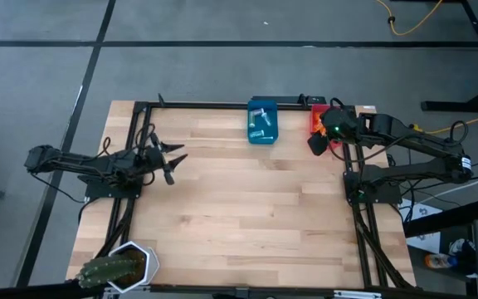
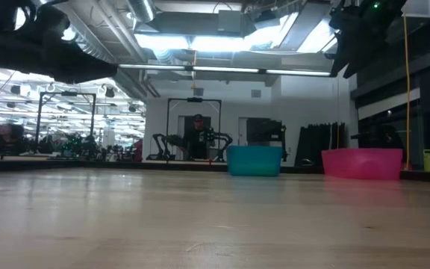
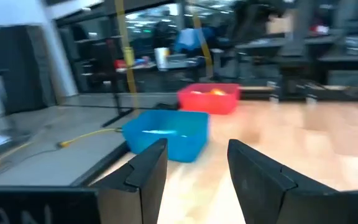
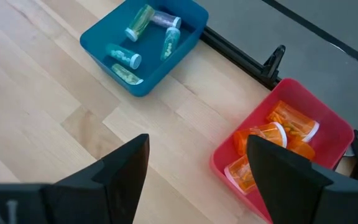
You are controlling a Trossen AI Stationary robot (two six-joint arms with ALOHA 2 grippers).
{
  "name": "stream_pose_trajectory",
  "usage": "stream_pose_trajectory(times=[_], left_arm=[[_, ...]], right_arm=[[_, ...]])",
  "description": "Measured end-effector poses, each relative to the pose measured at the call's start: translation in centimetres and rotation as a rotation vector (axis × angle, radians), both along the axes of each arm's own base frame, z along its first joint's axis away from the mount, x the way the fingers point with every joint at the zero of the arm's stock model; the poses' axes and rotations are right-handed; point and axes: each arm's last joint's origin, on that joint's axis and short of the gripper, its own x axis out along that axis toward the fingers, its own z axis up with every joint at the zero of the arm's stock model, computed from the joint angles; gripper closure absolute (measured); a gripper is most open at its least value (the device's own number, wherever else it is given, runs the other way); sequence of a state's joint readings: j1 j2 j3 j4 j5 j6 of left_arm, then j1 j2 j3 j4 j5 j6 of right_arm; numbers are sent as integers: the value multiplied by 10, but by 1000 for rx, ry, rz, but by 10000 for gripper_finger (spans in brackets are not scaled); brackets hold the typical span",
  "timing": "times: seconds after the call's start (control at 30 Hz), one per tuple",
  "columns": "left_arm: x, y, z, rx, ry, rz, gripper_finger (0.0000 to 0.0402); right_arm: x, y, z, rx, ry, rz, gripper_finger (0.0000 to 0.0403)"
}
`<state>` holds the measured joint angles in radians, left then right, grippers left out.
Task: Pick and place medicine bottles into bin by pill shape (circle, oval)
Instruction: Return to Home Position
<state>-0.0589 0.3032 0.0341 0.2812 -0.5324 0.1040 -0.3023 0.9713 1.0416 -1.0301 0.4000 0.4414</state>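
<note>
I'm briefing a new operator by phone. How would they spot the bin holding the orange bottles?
On the wooden table, look along the far edge, where two bins sit. It is the pink bin, on the side of the blue bin nearer the right arm; it alone holds orange pill bottles.

On your pale wooden surface (image 1: 239, 208): at the far edge, centre, a blue rectangular plastic bin (image 4: 173, 62) holds small translucent pill bottles (image 4: 140, 18). Just right of it, a pink rectangular plastic bin (image 4: 224, 163) holds orange translucent pill bottles (image 4: 278, 134). Near-left corner: potted cactus (image 1: 110, 267).
</note>
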Motion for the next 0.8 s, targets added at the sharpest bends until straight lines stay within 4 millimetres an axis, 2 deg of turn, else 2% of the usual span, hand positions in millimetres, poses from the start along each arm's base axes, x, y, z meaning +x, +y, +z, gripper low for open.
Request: stream_pose_trajectory(times=[0.13,0.3,0.43,0.7,0.8], left_arm=[[-1,-1,-3,-21,24,-54,239],[-3,4,-13,-84,94,-3,239],[-5,9,-14,-112,84,40,239],[-9,14,-19,-180,108,29,239],[-9,12,-19,-219,102,-31,239]], right_arm=[[0,0,0,0,0,0,132],[0,0,0,0,0,0,132],[0,0,0,-1,2,1,132],[0,0,0,-2,3,3,132],[0,0,0,-1,6,3,132]])
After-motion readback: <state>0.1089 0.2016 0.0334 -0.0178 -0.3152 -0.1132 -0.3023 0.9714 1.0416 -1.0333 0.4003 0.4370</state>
